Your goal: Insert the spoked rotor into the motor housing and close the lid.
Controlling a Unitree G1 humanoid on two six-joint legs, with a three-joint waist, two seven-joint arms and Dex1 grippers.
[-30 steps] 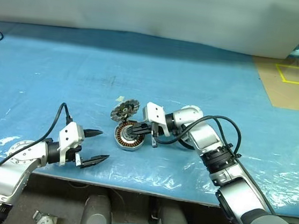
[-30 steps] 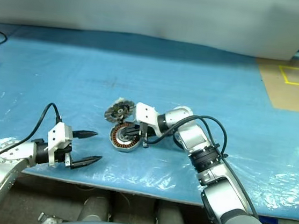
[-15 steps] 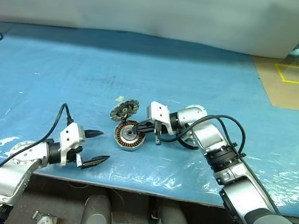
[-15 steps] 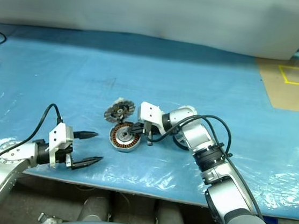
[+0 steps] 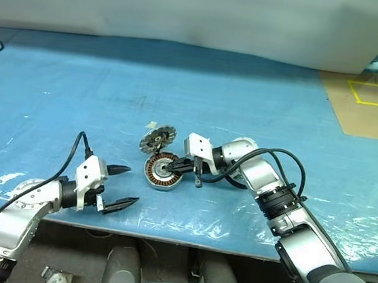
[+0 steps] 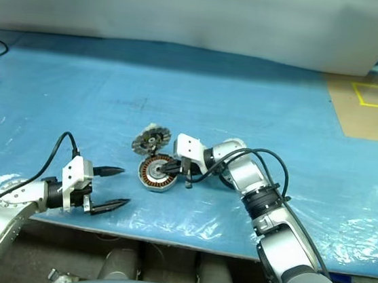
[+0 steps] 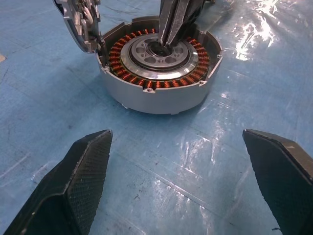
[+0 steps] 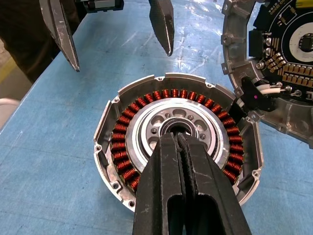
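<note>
Motor housing [image 8: 178,161] lies flat on the blue sheet [image 5: 262,102]: pale grey shell, ring of copper windings, silver hub with dark centre bore. Right gripper [image 8: 180,139] fingers pressed together, tips sitting at the bore, nothing held. Lid [image 8: 281,63] leans tilted against the housing rim, circuit-board face showing, wired to it. Left gripper [image 5: 124,185] fully spread, empty, housing ahead of its fingertips, apart.

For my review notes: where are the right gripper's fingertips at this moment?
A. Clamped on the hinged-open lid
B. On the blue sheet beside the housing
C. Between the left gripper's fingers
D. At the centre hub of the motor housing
D: the right gripper, shut, has its tips at the central bore of the motor housing.
</note>
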